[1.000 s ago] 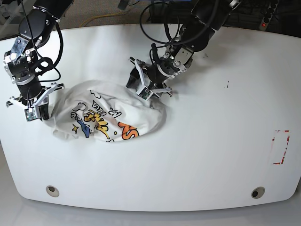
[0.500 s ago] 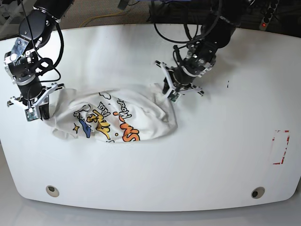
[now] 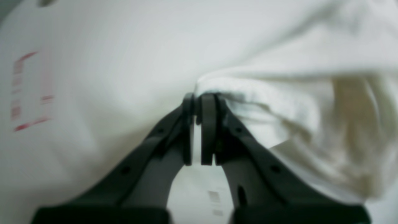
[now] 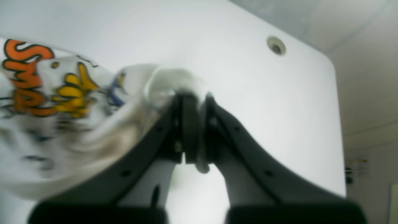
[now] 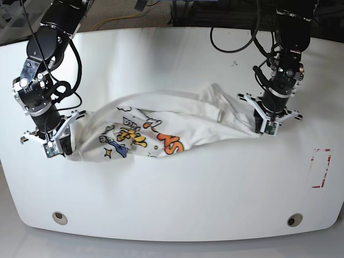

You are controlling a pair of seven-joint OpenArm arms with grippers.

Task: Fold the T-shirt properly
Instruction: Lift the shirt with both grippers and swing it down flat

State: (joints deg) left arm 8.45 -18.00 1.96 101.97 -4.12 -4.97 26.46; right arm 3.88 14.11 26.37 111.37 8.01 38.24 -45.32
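The soft white cotton T-shirt (image 5: 161, 121), rumpled, with orange, yellow and blue cartoon print facing up, stretches across the smooth white counter (image 5: 177, 199). The left claw (image 5: 267, 127) and right claw (image 5: 54, 148) each pinch tight on a bunched edge at opposite ends.

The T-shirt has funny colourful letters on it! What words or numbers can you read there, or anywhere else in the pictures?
T-shirt: orange, yellow and blue cartoon lettering; the cloth is crumpled, so no whole word reads.
T-shirt, right wrist view: orange letters that look like "SM", the rest blurred.
Table: a red dashed rectangle near its edge, a mark with no text.
No numbers or brand names can be read anywhere.
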